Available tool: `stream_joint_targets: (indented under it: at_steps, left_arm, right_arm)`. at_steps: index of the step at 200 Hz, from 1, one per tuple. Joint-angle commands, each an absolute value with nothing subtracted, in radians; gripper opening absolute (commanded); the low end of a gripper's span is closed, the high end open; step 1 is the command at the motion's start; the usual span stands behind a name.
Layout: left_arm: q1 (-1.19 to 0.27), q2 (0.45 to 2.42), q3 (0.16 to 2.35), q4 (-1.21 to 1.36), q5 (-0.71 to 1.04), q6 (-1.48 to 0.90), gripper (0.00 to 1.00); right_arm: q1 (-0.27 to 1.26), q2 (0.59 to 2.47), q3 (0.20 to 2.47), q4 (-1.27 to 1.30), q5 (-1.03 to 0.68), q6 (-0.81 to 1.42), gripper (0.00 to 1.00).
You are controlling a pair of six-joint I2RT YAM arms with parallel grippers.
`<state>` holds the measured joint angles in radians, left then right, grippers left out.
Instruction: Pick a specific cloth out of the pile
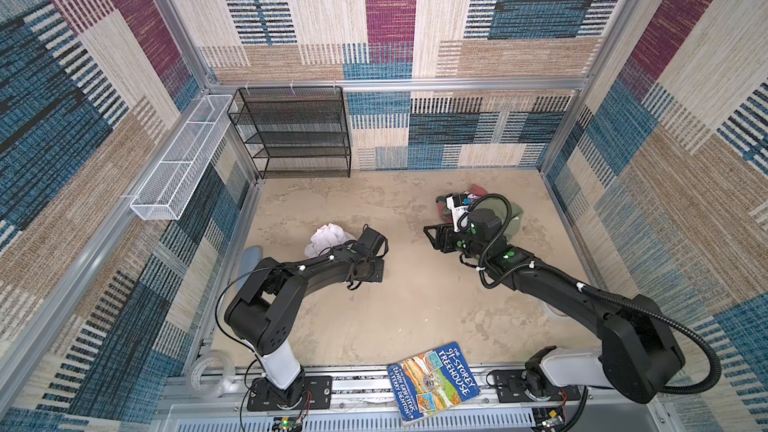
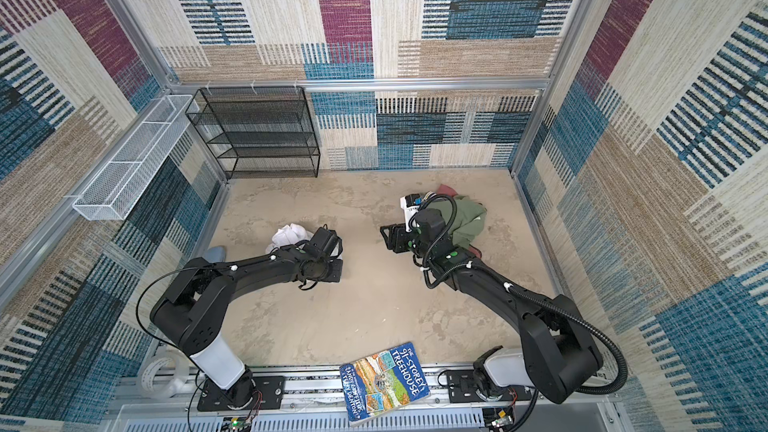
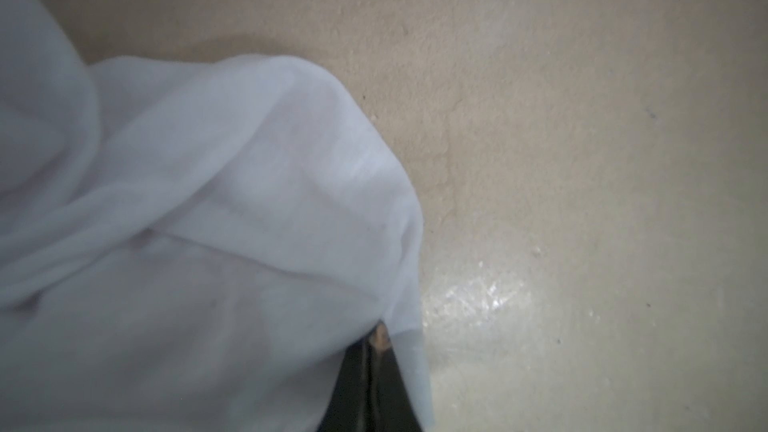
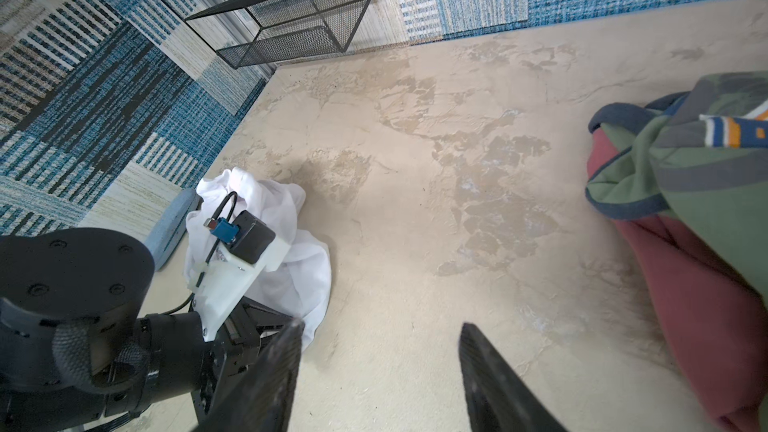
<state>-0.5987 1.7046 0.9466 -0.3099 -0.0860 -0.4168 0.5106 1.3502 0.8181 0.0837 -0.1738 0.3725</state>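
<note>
Clamping left fingers: pressed together, an edge of the cloth caught at their tips.
Left gripper: down at the table, white folds beneath it.
Right fingers: spread apart, nothing between them.
Right gripper: aimed toward mid-table, just beside the pile.
Place of the cloth: bunched on the table's left part in both top views, well apart from the pile.
Place of the pile: right rear; olive green over dusty red.
</note>
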Motion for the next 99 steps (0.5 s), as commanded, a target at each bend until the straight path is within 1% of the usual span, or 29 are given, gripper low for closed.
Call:
stream_joint_targets:
  at_steps: [1,36,61,99]
  left_arm:
    - [-0.6,1.658,0.954,-0.351,-0.115,-0.43,0.0]
    - [-0.597,1.538,1.013,-0.403,-0.112,-0.417,0.0]
    - [-0.584,1.462,1.061,-0.443,-0.153,-0.394,0.0]
    - [-0.502,1.387,1.099,-0.467,-0.223,-0.362,0.0]
  right_arm:
    - [0.509,1.353,0.829,0.114,-0.183,0.383,0.63]
    - [0.508,1.356,0.833,0.115,-0.187,0.386,0.63]
    - [0.508,1.36,0.833,0.118,-0.192,0.39,0.63]
    - [0.509,1.361,0.831,0.123,-0.206,0.394,0.63]
